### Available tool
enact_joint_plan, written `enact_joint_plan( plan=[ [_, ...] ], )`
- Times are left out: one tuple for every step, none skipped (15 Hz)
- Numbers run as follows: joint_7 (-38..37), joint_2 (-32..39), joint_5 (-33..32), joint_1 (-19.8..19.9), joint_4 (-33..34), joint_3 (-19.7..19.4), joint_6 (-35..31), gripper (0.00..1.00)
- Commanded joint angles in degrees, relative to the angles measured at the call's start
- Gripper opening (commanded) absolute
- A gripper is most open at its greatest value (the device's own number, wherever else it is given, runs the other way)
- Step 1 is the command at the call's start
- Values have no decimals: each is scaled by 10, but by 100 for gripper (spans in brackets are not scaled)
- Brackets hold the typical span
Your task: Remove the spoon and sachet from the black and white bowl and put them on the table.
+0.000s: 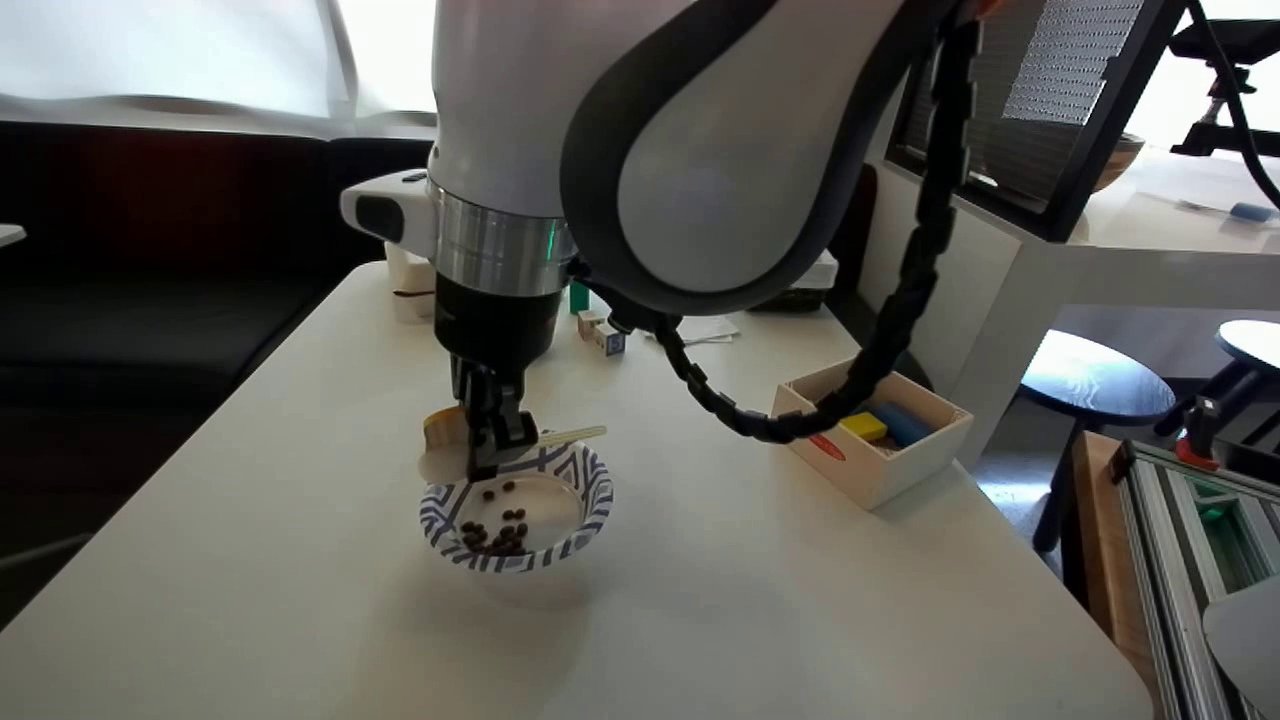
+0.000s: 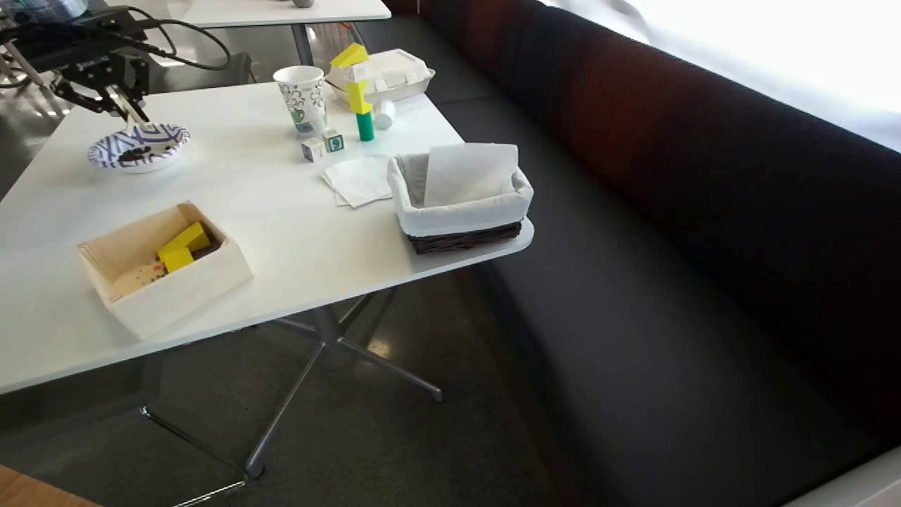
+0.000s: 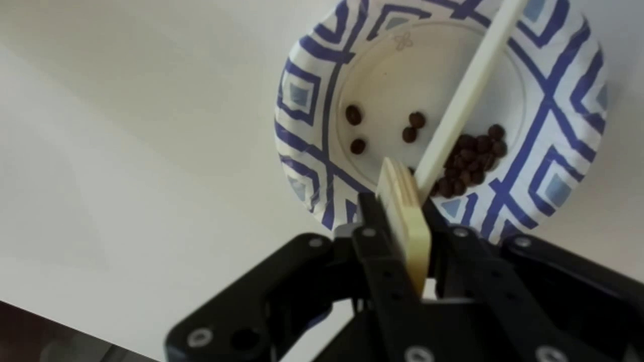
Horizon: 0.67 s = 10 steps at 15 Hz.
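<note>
Sachet (image 3: 414,229) and spoon (image 3: 464,103) sit pinched in the claw (image 3: 401,205), above the bowl (image 3: 302,108)

Counted: 1 bowl (image 3: 427,65), 1 spoon (image 3: 467,95), 1 sachet (image 3: 408,221), 1 paper cup (image 2: 299,98), 1 clamshell box (image 2: 398,74), 1 lined basket (image 2: 468,222), 1 wooden box (image 2: 186,290), 2 marked cubes (image 2: 313,149) near the cup, 2 stools (image 1: 1095,375). Brown beads (image 3: 468,156) can't be counted: too clustered.

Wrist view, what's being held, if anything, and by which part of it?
The tan sachet is gripped between the fingers by its flat sides. The spoon seems pinched alongside, by its handle; exactly where is hidden.
</note>
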<state>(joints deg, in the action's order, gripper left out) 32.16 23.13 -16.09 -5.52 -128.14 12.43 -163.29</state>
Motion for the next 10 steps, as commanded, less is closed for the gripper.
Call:
enact_joint_plan(
  plan=[
    [-46, -6, -40, -19, 6, -45, -17, 5],
    [-61, -9, -49, -19, 8, -59, -26, 5],
    [-70, -9, -48, -13, 10, -66, -40, 5],
    [-71, -7, -46, -6, 13, -70, -50, 5],
    [-76, -5, -50, -5, 17, -81, -66, 5],
    [-71, 2, -54, -2, 22, -90, -79, 5],
    [-69, 8, -60, -1, 27, -100, -89, 5],
    [-60, 16, -60, 5, 31, -102, -95, 5],
    [-54, 23, -60, 11, 33, -103, -100, 5],
    [-53, 31, -67, 11, 37, -110, -106, 5]
  ],
)
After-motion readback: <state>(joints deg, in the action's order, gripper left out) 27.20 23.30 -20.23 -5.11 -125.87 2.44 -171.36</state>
